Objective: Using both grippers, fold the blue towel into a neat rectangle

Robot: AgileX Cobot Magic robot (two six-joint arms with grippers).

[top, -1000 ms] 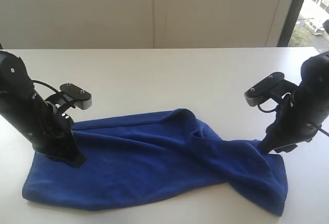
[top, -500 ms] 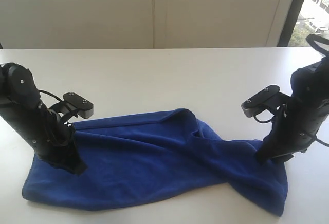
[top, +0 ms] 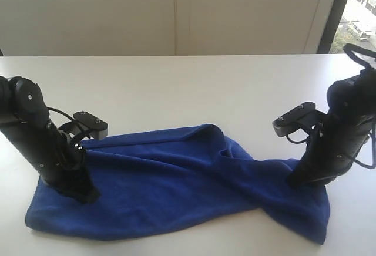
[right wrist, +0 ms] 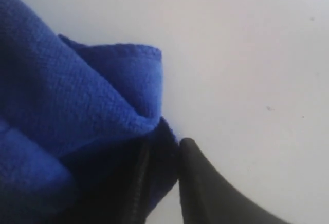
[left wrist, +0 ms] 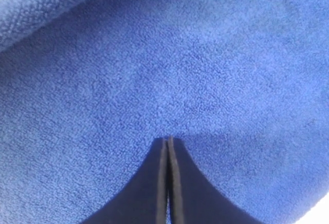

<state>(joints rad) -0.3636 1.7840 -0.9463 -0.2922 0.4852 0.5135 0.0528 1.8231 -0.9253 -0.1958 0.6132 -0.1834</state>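
Note:
The blue towel [top: 176, 174] lies spread and rumpled across the front of the white table [top: 194, 86], with a twisted fold toward its right end. My left gripper [top: 88, 196] stands on the towel's left part. In the left wrist view its jaws [left wrist: 168, 141] are pressed together, tips resting on the blue terry [left wrist: 180, 70], and no cloth shows between them. My right gripper [top: 294, 182] is down at the towel's far right edge. In the right wrist view its jaws [right wrist: 162, 152] are closing on a bunched fold of the towel [right wrist: 77, 95] that fills the gap between them.
Bare white tabletop [right wrist: 247, 54] lies beside the towel's right edge and behind it. A pale wall [top: 176, 9] runs along the table's far side, with a window [top: 358, 9] at the top right. The towel's front edge is close to the table's near edge.
The right gripper has dropped lower and narrowed its jaws onto the towel's right edge. The left arm has leaned slightly lower on the towel, jaws still shut.

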